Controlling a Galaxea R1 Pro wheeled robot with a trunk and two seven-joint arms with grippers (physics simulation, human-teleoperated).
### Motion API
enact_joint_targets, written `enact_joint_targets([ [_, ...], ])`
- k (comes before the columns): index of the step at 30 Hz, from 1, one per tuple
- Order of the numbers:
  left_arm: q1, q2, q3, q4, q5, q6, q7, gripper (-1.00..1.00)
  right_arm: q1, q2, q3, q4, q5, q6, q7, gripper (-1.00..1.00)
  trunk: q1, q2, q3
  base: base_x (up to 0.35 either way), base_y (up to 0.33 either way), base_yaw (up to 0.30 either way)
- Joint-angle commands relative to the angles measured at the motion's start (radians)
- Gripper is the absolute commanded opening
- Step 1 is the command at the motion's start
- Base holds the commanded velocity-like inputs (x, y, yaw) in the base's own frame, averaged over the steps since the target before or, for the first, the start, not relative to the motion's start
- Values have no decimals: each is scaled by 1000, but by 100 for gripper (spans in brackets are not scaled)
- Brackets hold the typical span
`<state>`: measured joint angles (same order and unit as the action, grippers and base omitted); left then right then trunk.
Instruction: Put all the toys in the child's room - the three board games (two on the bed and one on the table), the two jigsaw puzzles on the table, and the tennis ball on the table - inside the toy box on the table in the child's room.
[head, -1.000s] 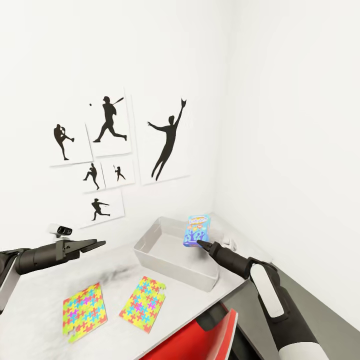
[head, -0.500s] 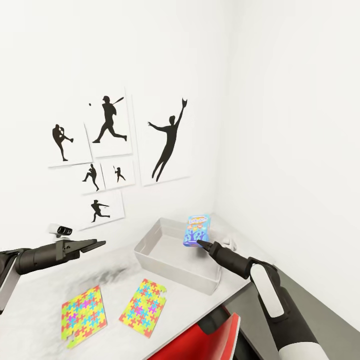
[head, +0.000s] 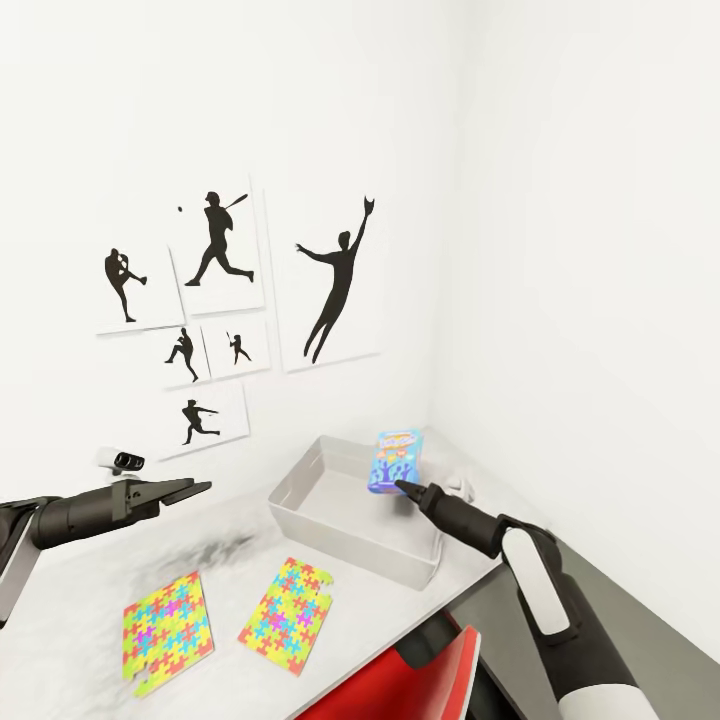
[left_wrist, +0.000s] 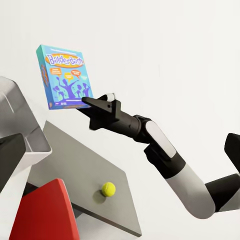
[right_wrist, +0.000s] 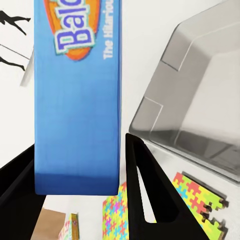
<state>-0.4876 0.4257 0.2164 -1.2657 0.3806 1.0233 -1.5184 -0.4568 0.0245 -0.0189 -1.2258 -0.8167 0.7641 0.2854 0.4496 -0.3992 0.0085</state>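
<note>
Clamped on the lower edge of the blue board game (head: 396, 462), the right gripper (head: 402, 487) holds it upright above the toy box (head: 300, 515) on the table (head: 80, 580). Nearer the robot, two jigsaw puzzles (head: 167, 625) lie flat side by side; the left gripper (head: 195, 488) hovers empty above them, jaws wide open. Beyond, the tennis ball (left_wrist: 108, 189) rests near the table's corner.
</note>
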Motion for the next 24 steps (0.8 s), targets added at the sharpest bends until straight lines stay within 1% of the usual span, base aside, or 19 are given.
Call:
enact_joint_targets([
  [1, 0, 0, 0, 0, 0, 11, -3, 100, 0, 0, -3, -3, -1, 8, 3, -100, 0, -1, 0, 0, 0, 0],
  [6, 0, -1, 0, -1, 2, 11, -6, 100, -2, 6, -11, 2, -10, 14, -3, -100, 0, -1, 0, 0, 0, 0],
  [8, 0, 0, 0, -1, 3, 11, -6, 100, -12, 12, -15, 11, -11, 18, -26, -100, 0, -1, 0, 0, 0, 0],
  [9, 0, 0, 0, -1, 3, 11, -6, 100, -19, 13, -17, 14, -13, 22, -50, -100, 0, -1, 0, 0, 0, 0],
  [11, 0, 1, 0, -1, 3, 11, -7, 100, -56, 18, -27, 19, -25, 44, -134, -100, 0, -1, 0, 0, 0, 0],
  [13, 0, 1, 0, -1, 3, 11, -8, 100, -91, 21, -33, 25, -49, 69, -206, -100, 0, -1, 0, 0, 0, 0],
  [14, 0, 1, 0, -1, 3, 11, -8, 100, -99, 22, -34, 28, -56, 74, -224, -100, 0, -1, 0, 0, 0, 0],
  [15, 0, 1, -1, -1, 3, 11, -8, 100, -125, 24, -36, 42, -80, 84, -276, -100, 0, -1, 0, 0, 0, 0],
  [16, 0, 1, 0, -1, 3, 11, -8, 100, -142, 25, -37, 55, -96, 87, -311, -100, 0, -1, 0, 0, 0, 0],
  [17, 0, 1, 0, -1, 3, 11, -8, 100, -150, 25, -37, 62, -102, 89, -327, -100, 0, -1, 0, 0, 0, 0],
  [20, 0, 1, -1, -1, 4, 11, -9, 100, -188, 26, -38, 123, -127, 93, -404, -100, 0, -1, 0, 0, 0, 0],
  [23, 0, 1, -1, -1, 4, 11, -9, 100, -221, 26, -38, 187, -134, 93, -443, -100, 0, -1, 0, 0, 0, 0],
  [24, 0, 1, 0, -1, 4, 11, -9, 100, -235, 26, -38, 228, -134, 93, -460, -100, 0, -1, 0, 0, 0, 0],
])
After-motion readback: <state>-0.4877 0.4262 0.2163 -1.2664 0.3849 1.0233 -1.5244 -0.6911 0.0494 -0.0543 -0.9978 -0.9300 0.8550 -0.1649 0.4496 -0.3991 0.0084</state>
